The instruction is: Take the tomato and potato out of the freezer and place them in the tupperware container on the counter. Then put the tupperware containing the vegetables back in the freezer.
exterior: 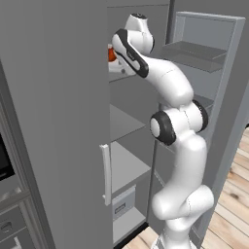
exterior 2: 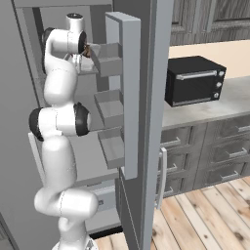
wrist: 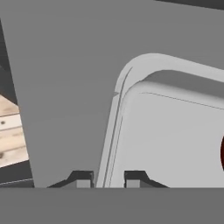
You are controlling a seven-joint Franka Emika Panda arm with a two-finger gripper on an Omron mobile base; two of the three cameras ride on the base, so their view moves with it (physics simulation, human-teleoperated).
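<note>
grey freezer point(exterior: 58, 97) stands open, with the arm reaching up to its top shelf, above which the tupperware point(wrist: 175, 131) is held with the tomato point(exterior: 111, 54) in it. gripper point(wrist: 108, 179) is clenched on the tray's rim, so the job looks nearly finished: lower, release and withdraw; potato can't be made out

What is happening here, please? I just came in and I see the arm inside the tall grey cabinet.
The white arm reaches up into the open freezer, to an upper shelf. In the hand view its pincer is shut on the rim of the whitish container, which is held above the grey shelf. A red-orange tomato shows next to the hand. So the container with vegetables seems to be going into the freezer. The door stands open, and a black toaster oven sits on the counter.
</note>
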